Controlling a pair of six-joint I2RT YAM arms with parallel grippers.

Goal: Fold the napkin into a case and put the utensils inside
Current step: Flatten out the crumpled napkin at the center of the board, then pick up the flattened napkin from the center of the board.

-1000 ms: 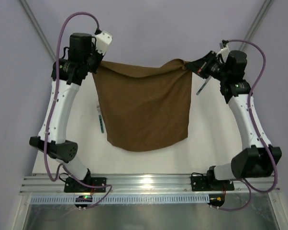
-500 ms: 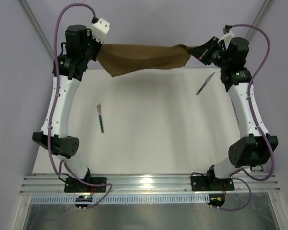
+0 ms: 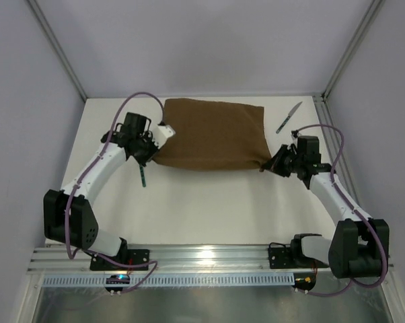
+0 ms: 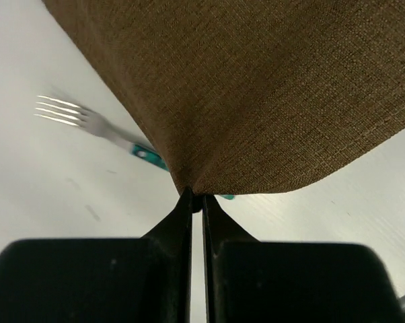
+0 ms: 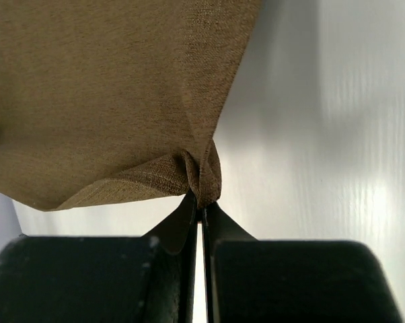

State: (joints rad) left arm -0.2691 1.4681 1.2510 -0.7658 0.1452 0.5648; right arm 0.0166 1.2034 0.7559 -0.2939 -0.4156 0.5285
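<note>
White surface (image 3: 209, 208) carried the napkin (image 3: 212, 134), unfolded and spread ahead of both tools. Left tool (image 4: 196, 202) and right tool (image 5: 201, 208) each pinched a cloth corner. The fork (image 4: 75, 116) lay just beneath the left tool, its handle under the cloth edge, so lowering there would likely bury or shove it. Uneven pulling could skew the fold

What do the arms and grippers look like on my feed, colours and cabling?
The left arm and right arm have white link shells with black joints; a purple cable loops along each. The left gripper and right gripper have slim black fingers on blocky black bodies. No markings show.
</note>
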